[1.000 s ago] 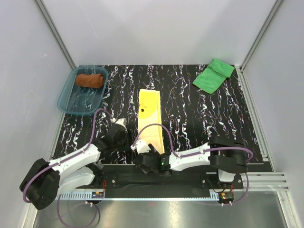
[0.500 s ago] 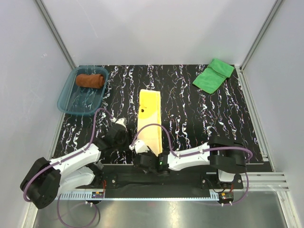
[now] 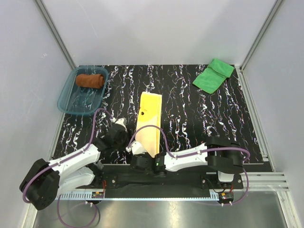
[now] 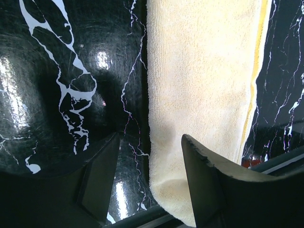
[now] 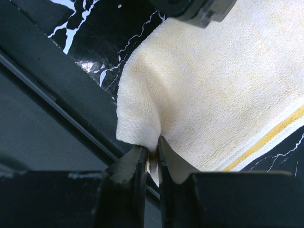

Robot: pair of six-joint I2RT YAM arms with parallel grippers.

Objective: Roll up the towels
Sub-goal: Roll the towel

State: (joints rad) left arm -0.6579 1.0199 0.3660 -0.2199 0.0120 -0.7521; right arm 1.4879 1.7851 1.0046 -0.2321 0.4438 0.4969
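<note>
A pale yellow towel [image 3: 149, 118] lies flat and lengthwise in the middle of the black marbled table. My right gripper [image 3: 142, 151] is at its near end, shut on a pinched-up fold of the near edge [image 5: 137, 128]; the jaws [image 5: 151, 152] clamp the cloth between them. My left gripper [image 3: 122, 135] stands open over the towel's near left corner [image 4: 175, 190], one finger [image 4: 99, 175] above bare table and the other finger [image 4: 209, 185] above the cloth. A rust-brown towel [image 3: 90, 80] sits rolled in the tray. A green towel [image 3: 213, 75] lies folded at the far right.
A translucent teal tray [image 3: 71, 102] stands at the far left. A dark rail [image 5: 42, 80] runs along the table's near edge just below the towel's end. Part of my left arm [image 5: 194, 9] hangs over the towel in the right wrist view. Walls enclose three sides.
My right gripper has shut on the yellow towel's near edge and shifted a little left. The towel's near end has bunched up slightly. The left gripper has held still.
</note>
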